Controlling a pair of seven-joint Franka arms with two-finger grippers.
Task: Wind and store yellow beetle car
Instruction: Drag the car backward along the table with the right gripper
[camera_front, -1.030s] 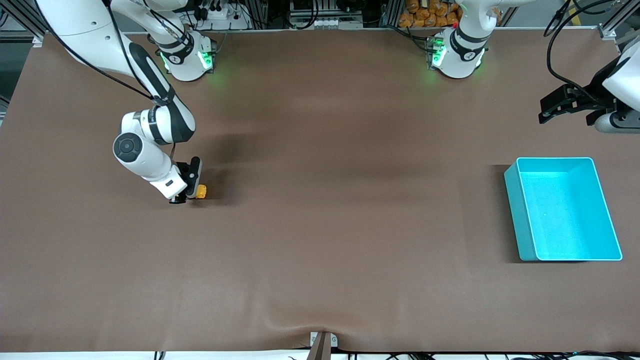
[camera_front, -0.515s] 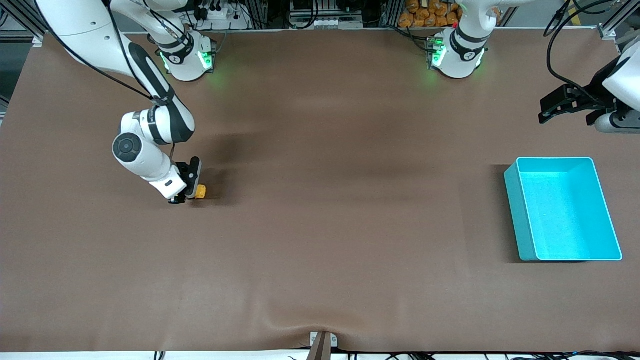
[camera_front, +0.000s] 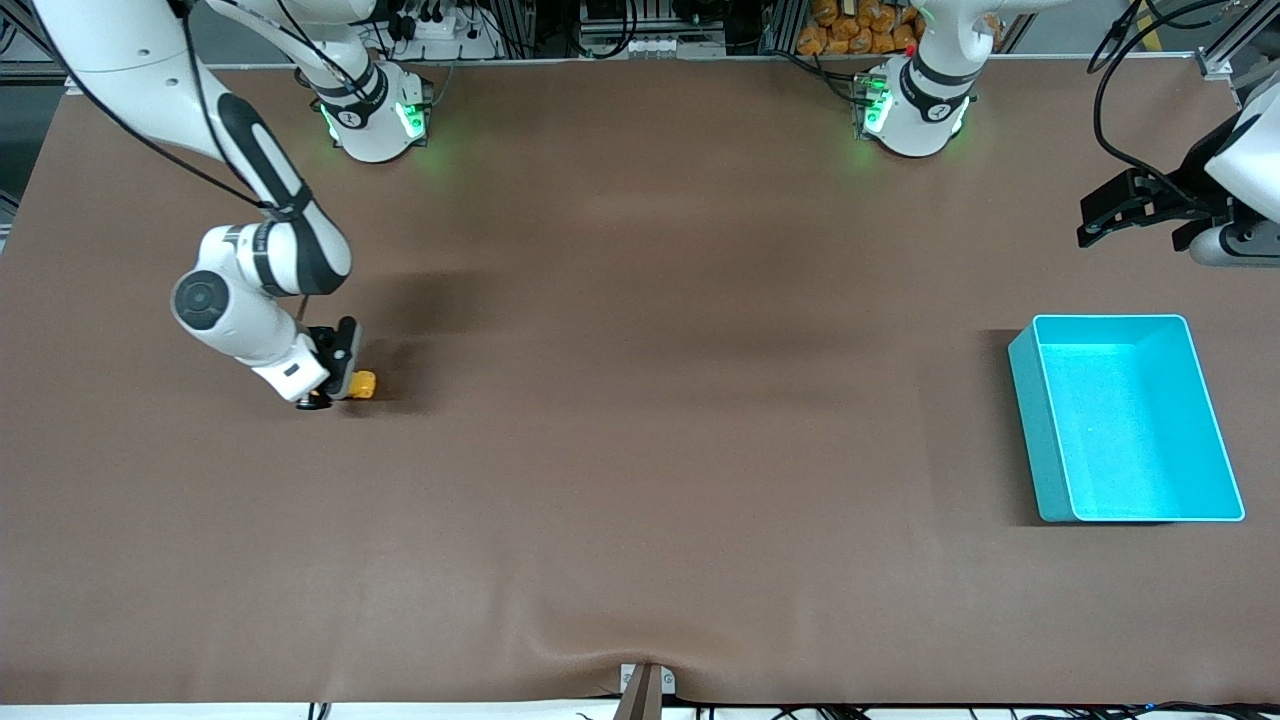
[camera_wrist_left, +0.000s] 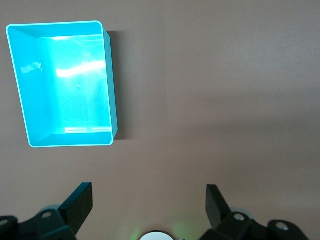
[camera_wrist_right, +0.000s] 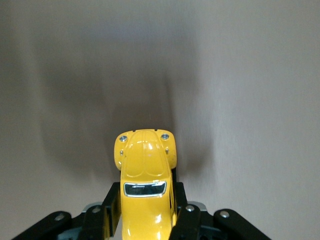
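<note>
Currently, one yellow beetle car (camera_front: 362, 384) is in view, clamped between the fingers of the right gripper (camera_front: 345, 380) low at the table (camera_front: 640, 400) surface, toward the right arm's end of the table. In the right wrist view the car (camera_wrist_right: 145, 180) shows its rounded hood, two small headlights and dark windshield; its long axis runs straight out from the gripper (camera_wrist_right: 146, 220), nose pointing away from the wrist, with the black fingers (camera_wrist_right: 186, 220) closed against both flanks of the body. In the front view the car's long axis lies roughly along the length of the table, nose toward the left arm's end. Whether the wheels touch the surface cannot be told.

One turquoise bin (camera_front: 1125, 418) stands toward the left arm's end of the table, well apart from the car. It is rectangular and holds nothing visible.

The left gripper (camera_front: 1140, 205) waits above the table edge at the left arm's end, and the bin lies nearer the front camera than that spot. In the left wrist view its two fingers (camera_wrist_left: 80, 202) stand wide apart, gripping nothing, with the bin (camera_wrist_left: 62, 82) below.

Count: one car, one bin, two arms.
</note>
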